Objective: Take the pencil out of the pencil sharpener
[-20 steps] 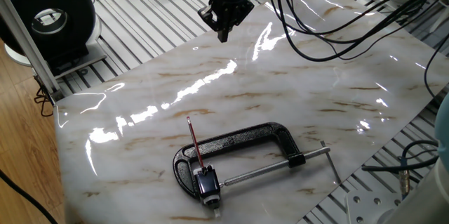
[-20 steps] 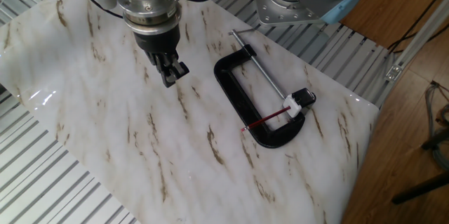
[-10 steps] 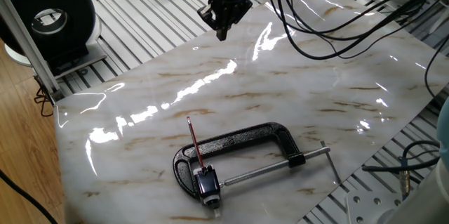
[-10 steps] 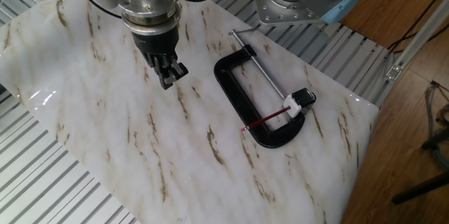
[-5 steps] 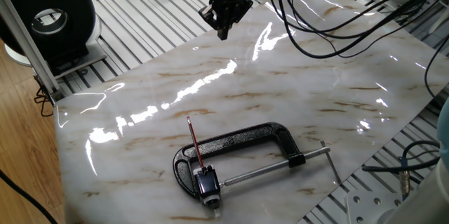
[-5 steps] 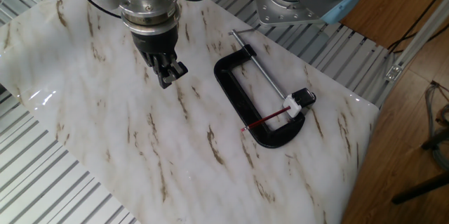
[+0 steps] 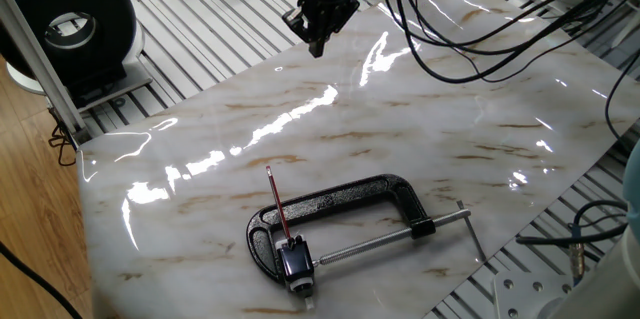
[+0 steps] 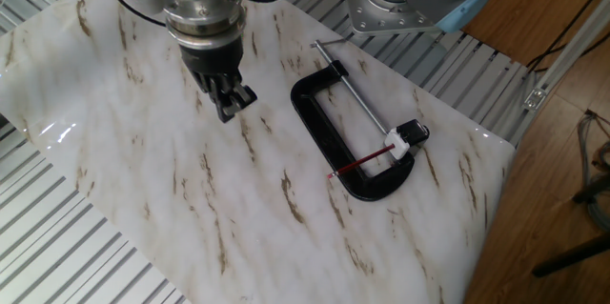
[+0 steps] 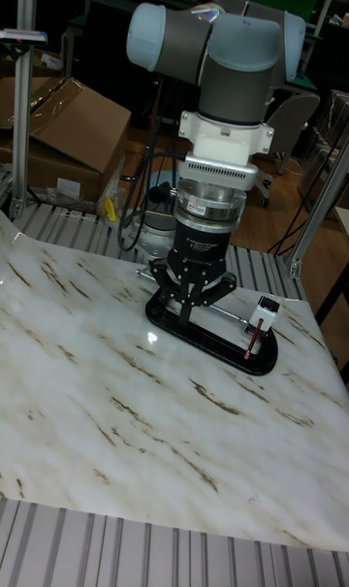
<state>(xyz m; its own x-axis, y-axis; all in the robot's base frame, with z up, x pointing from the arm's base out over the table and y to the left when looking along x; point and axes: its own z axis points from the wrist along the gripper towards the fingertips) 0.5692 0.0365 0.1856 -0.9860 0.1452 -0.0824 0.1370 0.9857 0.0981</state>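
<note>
**Gripper up over marble, pencil in sharpener by clamp**

Gripper [image 7: 318, 47] hangs over far part of marble table [image 7: 420, 129] in one fixed view, pointing down, well apart from task items at near edge. Fingers [image 8: 227, 104] pressed together at tips w/ no visible gap, nothing between them; same in tall fixed view, where gripper [image 9: 192, 315] shows closed tips and empty. Not touching tabletop as far as can be told; tips appear above surface.

Pencil [image 7: 277, 205]: thin dark-red stick, lying low across near-left end of black C-clamp [image 7: 350, 199], one end stuck in pencil sharpener [image 7: 295, 262], free end reaching away toward far-left over bare marble. In other fixed view pencil [image 8: 362, 163] crosses clamp's curved end, free tip on marble just beyond clamp's frame. In tall fixed view pencil [image 9: 251, 340] looks tilted, upper end at sharpener.

Sharpener: small black block w/ silvery-white part, sitting at clamp's screw end, touching or just beside clamp frame; can't tell which. In other fixed view sharpener [image 8: 405, 139] lies at right end of clamp [image 8: 324, 123], next to screw rod. In tall fixed view sharpener [image 9: 264, 310] seen right of gripper, white face toward camera, clamp [image 9: 208, 340] flat on table behind gripper.

Clamp's silver screw rod [image 7: 385, 239] runs along open side, handle bar at right end. Round black device [image 7: 70, 24] off table at far left; cables [image 7: 480, 19] draped over far right.
</note>
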